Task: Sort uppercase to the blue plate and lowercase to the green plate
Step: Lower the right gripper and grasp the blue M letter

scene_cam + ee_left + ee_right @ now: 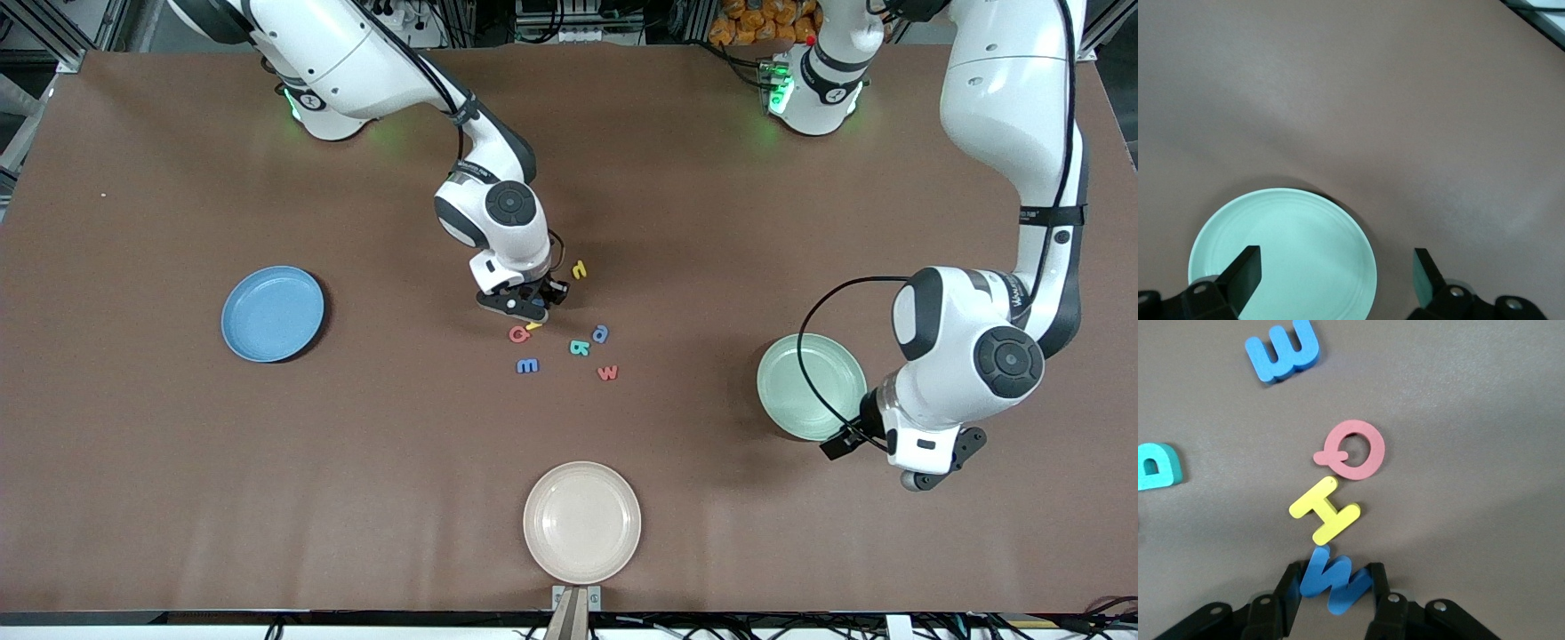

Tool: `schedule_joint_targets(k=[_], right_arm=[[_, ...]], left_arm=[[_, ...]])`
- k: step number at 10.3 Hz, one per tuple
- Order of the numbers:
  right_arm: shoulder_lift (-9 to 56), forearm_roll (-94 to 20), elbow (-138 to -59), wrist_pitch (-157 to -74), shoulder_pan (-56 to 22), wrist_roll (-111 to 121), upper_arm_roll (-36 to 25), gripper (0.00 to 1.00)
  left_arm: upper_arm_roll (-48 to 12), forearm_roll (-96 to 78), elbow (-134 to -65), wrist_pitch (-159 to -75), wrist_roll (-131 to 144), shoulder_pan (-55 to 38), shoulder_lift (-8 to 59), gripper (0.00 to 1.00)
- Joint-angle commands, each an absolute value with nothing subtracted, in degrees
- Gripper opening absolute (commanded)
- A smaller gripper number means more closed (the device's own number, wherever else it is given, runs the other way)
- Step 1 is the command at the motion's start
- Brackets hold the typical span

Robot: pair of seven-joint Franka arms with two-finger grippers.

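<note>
Clamping the blue M/W [1333, 581] at the letter cluster, the right pincer [1331, 597] sat low on the worktop [178, 462]. Touching it lay the yellow H [1325, 511], just beside the red Q [1355, 449]. Lifting could drag that H along. Released, the left pincer [1337, 273] moved over the green plate's edge.

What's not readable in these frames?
- Blue zigzag letter: hidden under the right pincer in the front view; right wrist view shows it whole, between the fingers.
- Yellow H: mostly covered in front.
- Left pincer: open over the green plate's edge; front view shows its fingers.
</note>
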State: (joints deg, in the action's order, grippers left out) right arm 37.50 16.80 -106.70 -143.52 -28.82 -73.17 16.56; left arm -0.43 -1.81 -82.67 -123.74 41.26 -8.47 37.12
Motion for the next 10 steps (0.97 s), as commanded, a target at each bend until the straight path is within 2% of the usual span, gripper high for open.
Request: schedule_joint_targets(k=[1, 5, 7, 10], right_arm=[[35.86, 17.14, -106.79, -140.38, -27.95, -72.95, 18.53, 0.40], [32.44, 15.56, -106.96, -135.10, -25.06, -72.51, 22.14, 0.40], [30.68, 15.56, -107.66, -131.94, -22.08, -65.52, 22.41, 0.40], [27.87, 15.47, -110.91, -131.40, -15.67, -50.86, 22.24, 0.40]], left_arm=[[-0.09, -1.76, -83.32, -123.66, 45.60, -11.85, 37.00, 1.00], [-0.09, -1.76, -83.32, -123.66, 46.67, -13.62, 37.70, 1.00], [-0.17, -1.84, -83.41, -123.66, 46.76, -15.03, 38.23, 1.00], [-0.18, -1.85, -83.32, -123.84, 47.20, -17.40, 39.20, 1.00]])
